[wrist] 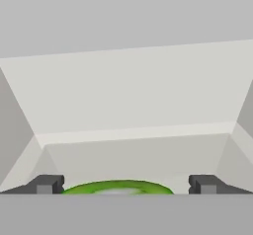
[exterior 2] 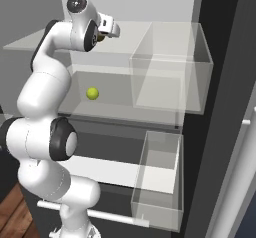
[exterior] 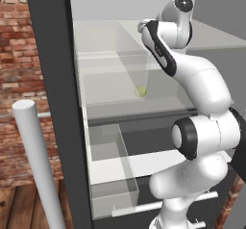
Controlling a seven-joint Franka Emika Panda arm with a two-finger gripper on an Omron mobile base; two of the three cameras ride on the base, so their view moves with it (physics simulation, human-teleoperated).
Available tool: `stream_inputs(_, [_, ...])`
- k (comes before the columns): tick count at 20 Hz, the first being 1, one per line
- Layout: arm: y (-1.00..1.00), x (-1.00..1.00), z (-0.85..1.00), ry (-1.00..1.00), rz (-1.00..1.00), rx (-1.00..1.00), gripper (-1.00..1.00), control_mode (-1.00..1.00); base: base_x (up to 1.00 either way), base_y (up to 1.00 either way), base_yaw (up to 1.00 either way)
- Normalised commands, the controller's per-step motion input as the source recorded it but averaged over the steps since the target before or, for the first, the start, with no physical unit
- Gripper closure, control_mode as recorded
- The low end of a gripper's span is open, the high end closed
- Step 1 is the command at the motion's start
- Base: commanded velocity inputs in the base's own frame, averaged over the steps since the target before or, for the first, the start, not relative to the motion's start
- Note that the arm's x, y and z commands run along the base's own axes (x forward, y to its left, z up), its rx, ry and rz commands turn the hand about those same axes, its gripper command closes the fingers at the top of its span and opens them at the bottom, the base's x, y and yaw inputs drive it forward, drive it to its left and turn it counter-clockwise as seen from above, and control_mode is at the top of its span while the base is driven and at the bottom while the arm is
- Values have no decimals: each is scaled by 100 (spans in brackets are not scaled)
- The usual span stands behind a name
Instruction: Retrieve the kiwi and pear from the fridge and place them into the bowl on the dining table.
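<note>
Jaws [wrist: 126, 184] spread wide, green fruit edge [wrist: 117, 187], perhaps kiwi, between fingertips [wrist: 47, 183], fridge [exterior: 57, 103] shelf beyond

— Any lettering, labels or numbers you can read anywhere?

— None. The fridge [exterior: 57, 103] door edge and its glass shelves are plain, with no brand or sticker showing.

— What about the robot arm [exterior 2: 45, 102] itself?

— Its white shells and dark joints carry no logo or number that can be made out.

— The brick wall [exterior: 17, 79], or the white bar handle [exterior: 38, 165]?

— Bare brick and a blank bar; no sign or print on either.

— And the close view from the hand?

— Plain grey surfaces there, with no writing at all.
</note>
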Motion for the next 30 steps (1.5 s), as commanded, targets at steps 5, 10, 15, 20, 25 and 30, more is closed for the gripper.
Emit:
stream_inputs(5, [3,1,-32,2,0,0,100,-100,0,0,0])
stream_inputs(10, [0,0,-35,3,0,0,100,-100,0,0,0])
stream_inputs(15, [0,0,-10,1,0,0,100,-100,0,0,0])
stream_inputs(20, [0,-25,0,-2,0,0,100,-100,0,0,0])
stream_inputs(25, [0,-92,0,-12,1,0,100,-100,0,0,0])
stream_inputs(30, [0,-100,0,-17,4,-2,100,-100,0,0,0])
